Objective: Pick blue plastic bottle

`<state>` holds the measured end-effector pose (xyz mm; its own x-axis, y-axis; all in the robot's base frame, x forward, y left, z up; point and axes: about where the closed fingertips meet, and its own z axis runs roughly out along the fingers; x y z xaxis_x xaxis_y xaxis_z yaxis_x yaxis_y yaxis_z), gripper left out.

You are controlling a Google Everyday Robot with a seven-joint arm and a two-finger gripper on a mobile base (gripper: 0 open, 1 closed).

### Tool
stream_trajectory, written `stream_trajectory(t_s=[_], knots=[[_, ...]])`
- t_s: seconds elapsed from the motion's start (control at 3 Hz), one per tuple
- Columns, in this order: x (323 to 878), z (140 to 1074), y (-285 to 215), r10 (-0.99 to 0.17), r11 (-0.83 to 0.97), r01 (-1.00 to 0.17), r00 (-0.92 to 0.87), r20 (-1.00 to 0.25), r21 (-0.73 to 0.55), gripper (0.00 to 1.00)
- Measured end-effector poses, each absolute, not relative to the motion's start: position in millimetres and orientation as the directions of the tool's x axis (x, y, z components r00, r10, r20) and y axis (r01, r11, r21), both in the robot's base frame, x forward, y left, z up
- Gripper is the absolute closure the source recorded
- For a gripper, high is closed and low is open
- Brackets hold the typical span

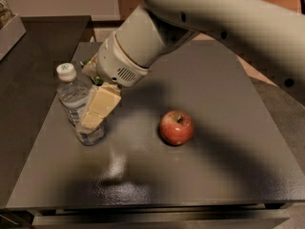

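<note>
The blue plastic bottle point(72, 100) is clear with a white cap and a striped label. It stands upright on the left part of the grey table point(224, 180). My gripper point(93, 114) hangs from the big white arm and sits right against the bottle's right side, its cream-coloured tip overlapping the bottle's lower half. The side of the bottle behind the gripper is hidden. The bottle's base rests on the table.
A red apple point(177, 127) sits on the table to the right of the bottle. Something green and pale point(89, 67) peeks out behind the gripper's wrist. A dark counter point(33, 46) with a box edge point(8, 28) lies to the left.
</note>
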<state>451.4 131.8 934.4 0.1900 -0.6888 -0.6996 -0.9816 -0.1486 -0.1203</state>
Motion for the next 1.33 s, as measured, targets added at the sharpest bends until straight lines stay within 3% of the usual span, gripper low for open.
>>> stream_trajectory(t_s=[1.0,1.33], knots=[[455.8,951.8,127.2,-0.646,-0.152,-0.984,0.173,-0.743,-0.098,0.88],[472.9,965.9,113.9,-0.654,-0.116,-0.989,0.144,-0.743,-0.091,1.0]])
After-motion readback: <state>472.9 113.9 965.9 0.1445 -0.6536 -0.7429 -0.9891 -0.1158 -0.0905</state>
